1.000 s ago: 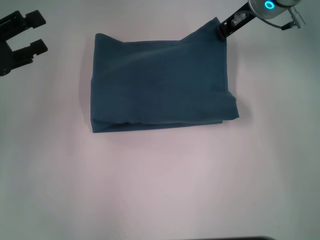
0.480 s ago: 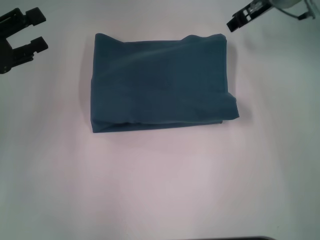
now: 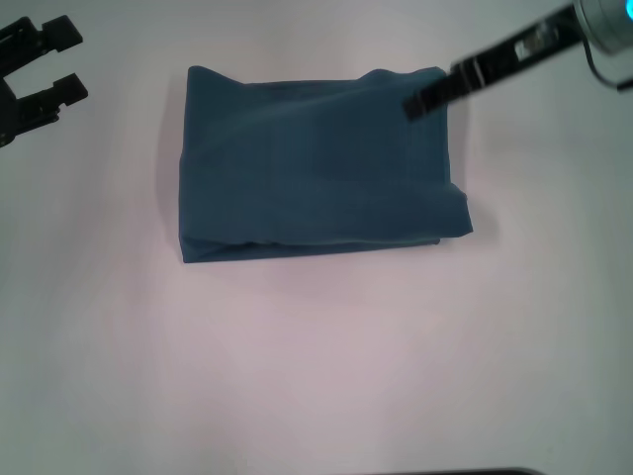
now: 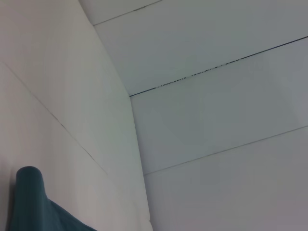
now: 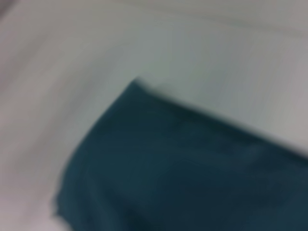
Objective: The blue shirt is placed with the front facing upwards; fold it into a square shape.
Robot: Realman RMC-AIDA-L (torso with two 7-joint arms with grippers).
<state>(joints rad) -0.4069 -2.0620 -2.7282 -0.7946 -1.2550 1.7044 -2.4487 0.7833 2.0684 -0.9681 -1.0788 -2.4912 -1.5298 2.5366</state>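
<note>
Blue shirt point(image 3: 316, 168) sits folded in the upper centre of the head view on a plain white table point(image 3: 316, 356), plain side up; lettering, collar and label all hidden inside the fold. Soft matte cotton, a roughly rectangular packet, wider than tall, long axis running left-right across the frame. Left edge looks thick and rounded (stacked layers), bottom edge shows a thin lighter fold line, lower right corner bulges out past the rest, top edge has a small hump near the upper right.

Right gripper point(image 3: 423, 99) reaches in from the upper right corner of the head view, a thin dark bar ending over the shirt's upper right area; arm body cut off by the frame edge. Its fingers are apart and pinch no cloth; can't tell whether the tip touches the fabric.

Left gripper point(image 3: 35, 69) at the upper left edge, partly cut off, two dark fingers spread with a clear gap, holding nothing, well apart from the shirt.

Right wrist view: blurred teal cloth point(image 5: 183, 173) on white surface, no detail. Left wrist view: white panels with thin seams, a rounded teal fold point(image 4: 29, 202) at the lower left corner.
</note>
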